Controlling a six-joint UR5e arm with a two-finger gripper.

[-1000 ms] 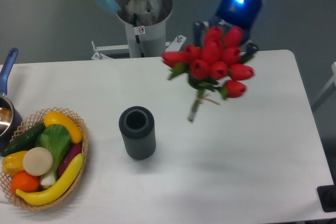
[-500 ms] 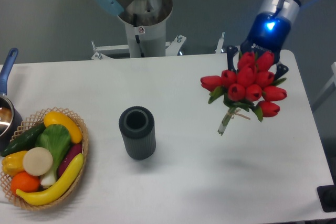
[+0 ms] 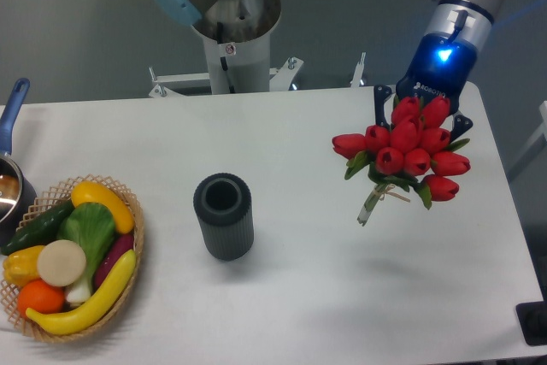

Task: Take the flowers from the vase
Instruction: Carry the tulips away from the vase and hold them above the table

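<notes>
Flowers (image 3: 405,154) carried right, well clear of vase (image 3: 224,216), gripper (image 3: 416,115) clamped on them from behind

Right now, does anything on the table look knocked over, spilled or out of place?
Nothing is spilled or toppled. The vase stands upright and empty. The flowers hang tilted in the air in the gripper, stems pointing down-left. The basket of produce sits tidy at the left edge.
</notes>
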